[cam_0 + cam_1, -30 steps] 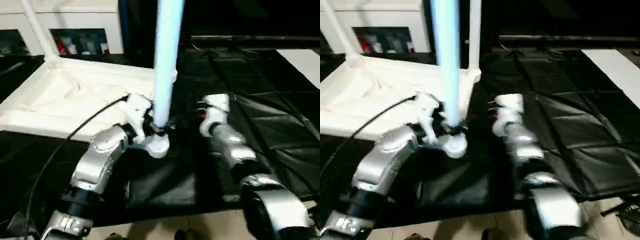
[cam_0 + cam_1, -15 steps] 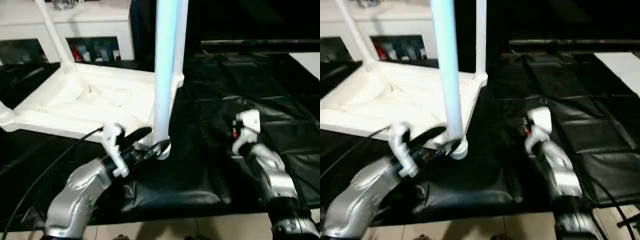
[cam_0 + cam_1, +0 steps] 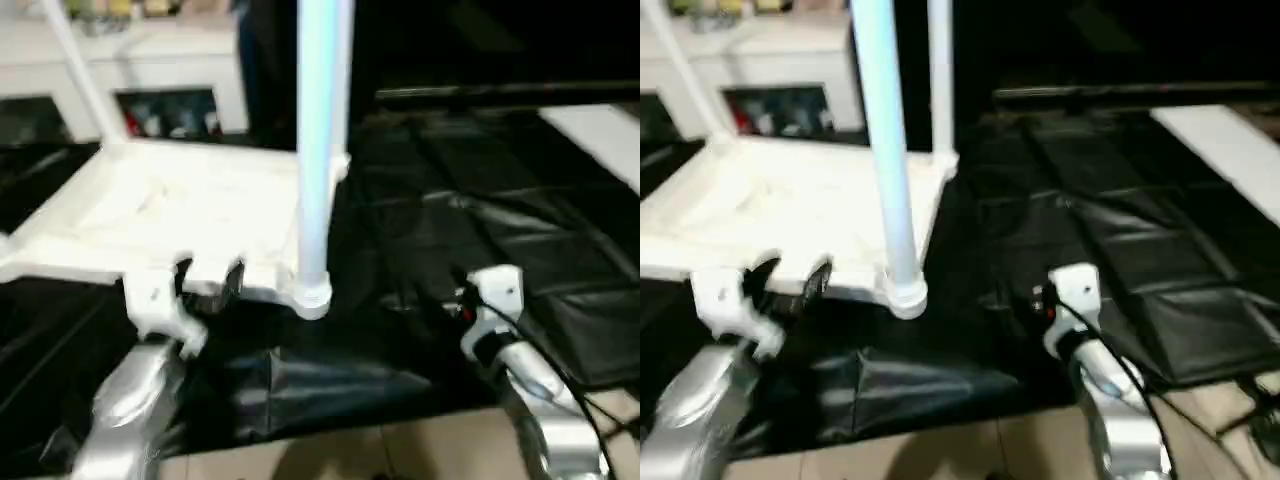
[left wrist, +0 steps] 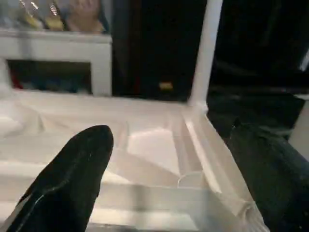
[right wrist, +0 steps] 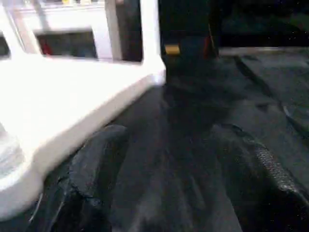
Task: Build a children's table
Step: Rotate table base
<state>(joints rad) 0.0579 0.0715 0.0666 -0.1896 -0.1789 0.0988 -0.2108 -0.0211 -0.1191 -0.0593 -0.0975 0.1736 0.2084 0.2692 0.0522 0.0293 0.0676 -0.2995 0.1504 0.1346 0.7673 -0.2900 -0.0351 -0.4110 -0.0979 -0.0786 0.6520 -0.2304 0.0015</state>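
The children's table lies upside down on the black mat, its white top (image 3: 150, 215) showing the ribbed underside. One leg (image 3: 318, 150) stands upright in the near corner socket (image 3: 310, 296). Another leg (image 3: 940, 70) stands at the far right corner, and a third (image 3: 75, 70) at the far left. My left gripper (image 3: 208, 278) hangs open at the top's front edge, left of the near leg and apart from it. Its black fingers (image 4: 72, 179) frame the underside. My right gripper (image 5: 169, 193) is open over the mat with nothing in it, to the right of the near socket.
A white cabinet (image 3: 150, 90) with glass doors stands behind the table. The black mat (image 3: 480, 180) spreads to the right, with a white sheet (image 3: 600, 130) at its far right. Pale floor (image 3: 400, 450) shows along the mat's near edge.
My left gripper has come off the near leg's base and moved left along the table's edge. The leg stays upright in its socket. The camera has shifted.
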